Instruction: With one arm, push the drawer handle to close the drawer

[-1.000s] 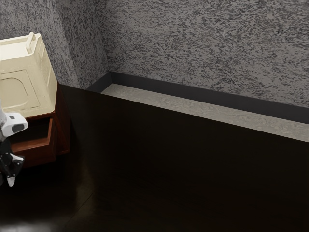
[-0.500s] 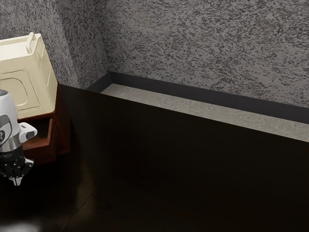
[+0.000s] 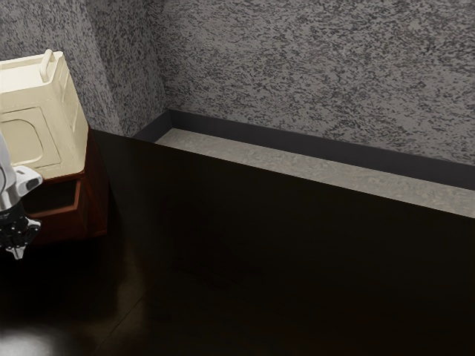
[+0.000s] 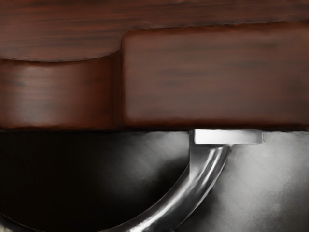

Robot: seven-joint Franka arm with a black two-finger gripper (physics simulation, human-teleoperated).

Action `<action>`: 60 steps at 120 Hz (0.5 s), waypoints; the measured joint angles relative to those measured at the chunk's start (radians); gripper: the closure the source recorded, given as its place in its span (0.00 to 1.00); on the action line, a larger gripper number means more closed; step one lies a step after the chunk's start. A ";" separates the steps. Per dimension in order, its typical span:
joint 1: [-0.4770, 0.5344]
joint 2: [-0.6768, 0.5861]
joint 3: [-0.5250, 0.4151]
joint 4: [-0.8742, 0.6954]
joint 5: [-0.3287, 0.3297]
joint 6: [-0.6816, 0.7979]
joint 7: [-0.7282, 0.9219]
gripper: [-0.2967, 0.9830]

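At the exterior view's left edge, my gripper (image 3: 18, 254) points down with its fingertips together, in front of the wooden drawer (image 3: 63, 224). That drawer stands partly out of its red-brown cabinet (image 3: 96, 200), its inside visible from above. In the wrist view, the drawer's wooden front (image 4: 217, 77) lies across the upper part. A curved, shiny metal handle (image 4: 205, 176) stands out from it on a pale mount (image 4: 227, 137). Whether my fingertips touch the handle cannot be told.
A cream-coloured boxy object (image 3: 44, 126) with a raised handle rests on the cabinet. The black tabletop (image 3: 274, 259) extends toward the exterior view's right, with a grey patterned wall (image 3: 319, 67) behind.
The drawer has slid partway in toward the cabinet. My hand first shifted slightly toward the exterior view's right, then moved back left and toward the cabinet.
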 joint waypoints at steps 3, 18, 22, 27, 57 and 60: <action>0.000 0.000 0.000 0.006 0.000 0.000 0.002 0.84; 0.009 0.003 0.001 0.038 -0.001 -0.006 0.014 0.84; 0.014 0.005 0.002 0.047 -0.001 -0.007 0.018 0.84; 0.020 0.012 0.002 0.059 -0.001 -0.008 0.022 0.84; 0.036 0.075 0.002 0.114 0.005 -0.011 0.043 0.84; 0.036 0.082 0.001 0.121 0.010 -0.011 0.045 0.84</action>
